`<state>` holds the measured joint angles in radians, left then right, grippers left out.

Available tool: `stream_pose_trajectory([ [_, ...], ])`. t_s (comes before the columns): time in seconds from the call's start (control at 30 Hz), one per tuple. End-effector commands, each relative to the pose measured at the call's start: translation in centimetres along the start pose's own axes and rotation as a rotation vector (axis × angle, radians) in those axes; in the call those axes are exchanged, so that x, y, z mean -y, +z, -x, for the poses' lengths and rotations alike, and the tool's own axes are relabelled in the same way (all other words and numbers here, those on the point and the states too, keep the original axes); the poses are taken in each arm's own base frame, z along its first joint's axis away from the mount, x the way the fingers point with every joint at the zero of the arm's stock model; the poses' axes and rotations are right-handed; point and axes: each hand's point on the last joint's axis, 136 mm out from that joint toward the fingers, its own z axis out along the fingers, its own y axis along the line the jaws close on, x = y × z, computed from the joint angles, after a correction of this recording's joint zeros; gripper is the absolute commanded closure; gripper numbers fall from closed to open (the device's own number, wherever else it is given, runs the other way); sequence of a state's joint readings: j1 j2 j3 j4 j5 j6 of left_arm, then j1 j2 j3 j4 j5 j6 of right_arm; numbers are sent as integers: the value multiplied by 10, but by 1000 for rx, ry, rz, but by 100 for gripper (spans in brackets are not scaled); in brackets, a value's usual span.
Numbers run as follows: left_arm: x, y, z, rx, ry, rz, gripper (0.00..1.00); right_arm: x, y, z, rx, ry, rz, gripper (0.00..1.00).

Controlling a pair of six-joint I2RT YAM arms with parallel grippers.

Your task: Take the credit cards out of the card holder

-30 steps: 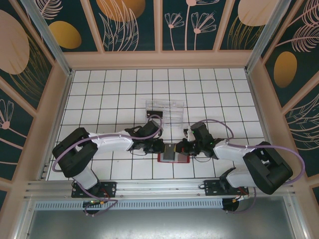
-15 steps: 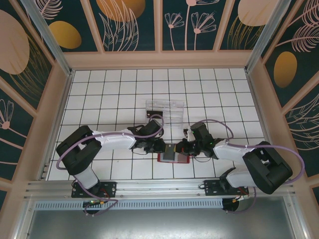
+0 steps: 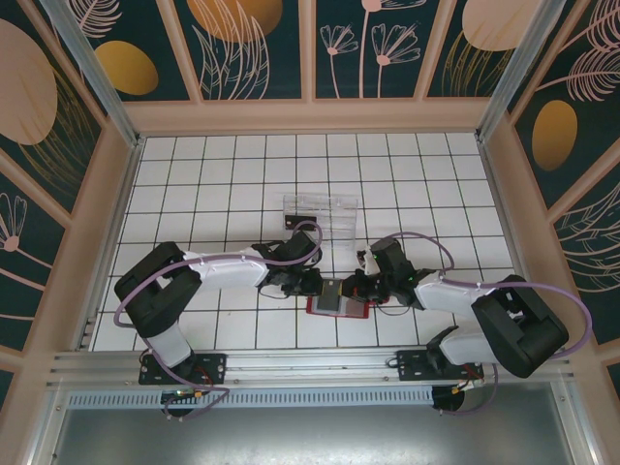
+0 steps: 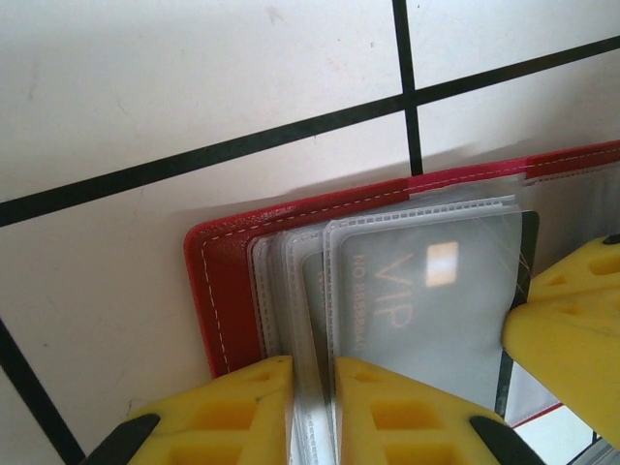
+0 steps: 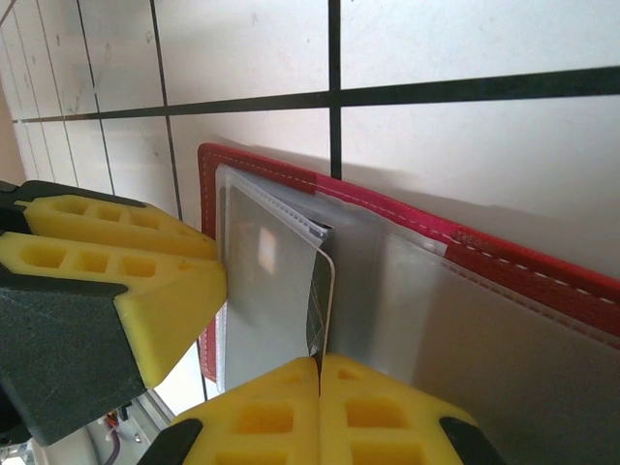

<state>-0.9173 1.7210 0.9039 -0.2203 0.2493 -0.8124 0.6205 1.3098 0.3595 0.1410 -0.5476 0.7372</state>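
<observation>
Left end effector (image 4: 312, 383), now shifted closer onto the card holder (image 4: 221, 291), pinches its clear sleeves (image 4: 295, 291). Right end effector (image 5: 320, 373) stays closed on the dark credit card (image 5: 316, 300) edge.

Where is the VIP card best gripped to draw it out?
Pinch the VIP card by the dark edge sticking out of its clear sleeve, coming from that open side, by the right gripper; the other edges sit inside the sleeve.

Red card holder (image 4: 225, 291) lies open on the tiles — grey VIP credit card (image 4: 426, 291) in its sleeve.
</observation>
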Motion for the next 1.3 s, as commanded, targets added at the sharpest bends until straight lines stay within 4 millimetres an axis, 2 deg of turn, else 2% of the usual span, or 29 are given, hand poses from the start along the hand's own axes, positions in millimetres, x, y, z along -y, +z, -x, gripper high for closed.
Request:
stream_pose_trajectory([
  [0.0, -42, 14, -21, -69, -11, 155, 82, 3, -6, 5, 22, -18, -44, 100],
  [0.43, -47, 17, -25, -81, -10, 167, 83, 23, -18, 4, 49, 3, -133, 100],
  [0.73, -49, 15, -27, -77, -12, 169, 84, 27, -28, 4, 69, 0, -173, 100],
  [0.83, -47, 17, -25, -78, -12, 160, 84, 18, -26, 5, 76, -10, -110, 89],
  [0.97, -45, 17, -24, -78, -8, 157, 84, 4, -21, 3, 64, 7, -1, 81],
  [1.07, -46, 18, -25, -81, -7, 158, 84, 8, -19, 2, 66, 21, -3, 77],
  [1.27, -45, 18, -25, -80, -11, 153, 84, 16, -11, -8, 28, 42, 3, 76],
])
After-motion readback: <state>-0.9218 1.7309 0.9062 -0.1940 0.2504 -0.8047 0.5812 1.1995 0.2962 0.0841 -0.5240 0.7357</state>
